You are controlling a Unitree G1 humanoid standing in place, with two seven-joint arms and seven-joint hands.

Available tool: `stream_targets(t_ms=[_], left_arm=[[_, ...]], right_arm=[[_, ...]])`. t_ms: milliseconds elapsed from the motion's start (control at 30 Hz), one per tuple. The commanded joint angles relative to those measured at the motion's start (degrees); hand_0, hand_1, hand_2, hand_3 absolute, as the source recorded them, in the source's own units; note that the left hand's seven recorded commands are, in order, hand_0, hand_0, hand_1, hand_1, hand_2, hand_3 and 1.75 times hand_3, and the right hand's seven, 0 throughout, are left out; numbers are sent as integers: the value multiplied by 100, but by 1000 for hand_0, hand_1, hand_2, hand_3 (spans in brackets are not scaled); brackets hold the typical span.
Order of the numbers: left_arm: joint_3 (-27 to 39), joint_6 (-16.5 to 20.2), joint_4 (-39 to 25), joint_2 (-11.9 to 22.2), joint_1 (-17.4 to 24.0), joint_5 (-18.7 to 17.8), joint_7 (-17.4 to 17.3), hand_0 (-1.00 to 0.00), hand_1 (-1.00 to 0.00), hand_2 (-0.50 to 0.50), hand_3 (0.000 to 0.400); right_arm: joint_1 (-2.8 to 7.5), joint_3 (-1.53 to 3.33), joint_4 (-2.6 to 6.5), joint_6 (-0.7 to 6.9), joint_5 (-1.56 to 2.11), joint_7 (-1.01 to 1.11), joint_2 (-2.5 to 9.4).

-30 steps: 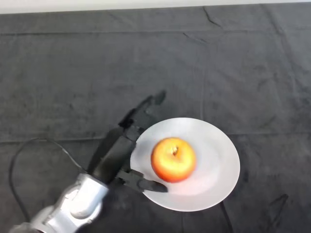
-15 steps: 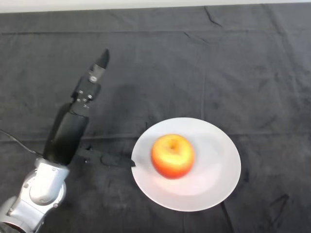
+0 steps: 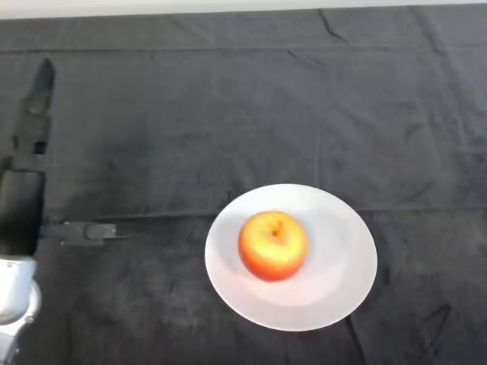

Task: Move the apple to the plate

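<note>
resting on the white plate (image 3: 335,296), the apple (image 3: 273,245) looks delivered.

the red and yellow fruit sits a little left of the plate's middle, stem dimple up, on the table (image 3: 228,99) under its dark cloth. the robot's left hand (image 3: 21,205) hangs at the far left edge of the head view, well apart from plate and apple, its fingers (image 3: 38,99) straight and pointing away from the robot, its thumb (image 3: 84,233) held out sideways, clasping nothing. judging by how things lie, the move itself seems complete; nothing appears left but for the arm to clear off.
</note>
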Motion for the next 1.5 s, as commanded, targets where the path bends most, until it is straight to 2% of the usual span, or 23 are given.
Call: stream_targets(t_ms=[33,300,600,800,1133,1500], left_arm=[[233,-138,268,294,102,-129,-11,0,0,0,0],[775,-405,793,536,151,-742,-314,0,0,0,0],[1306,-552,1324,585,123,-1101,-428,0,0,0,0],[1666,-629,1576,731,237,-1418,-651,0,0,0,0],[2400,-498,1834,945,405,-2214,-1106,0,0,0,0],[3359,-149,1932,1002,512,-3234,-1557,0,0,0,0]], right_arm=[[-41,-88,-47,-23,101,-14,-109],[-46,-88,-36,-21,101,-10,-114],[-51,-88,-21,-19,100,-4,-121],[-55,-88,-12,-19,99,1,-125],[-61,-88,3,-18,97,7,-131],[-66,-87,15,-19,94,14,-136]])
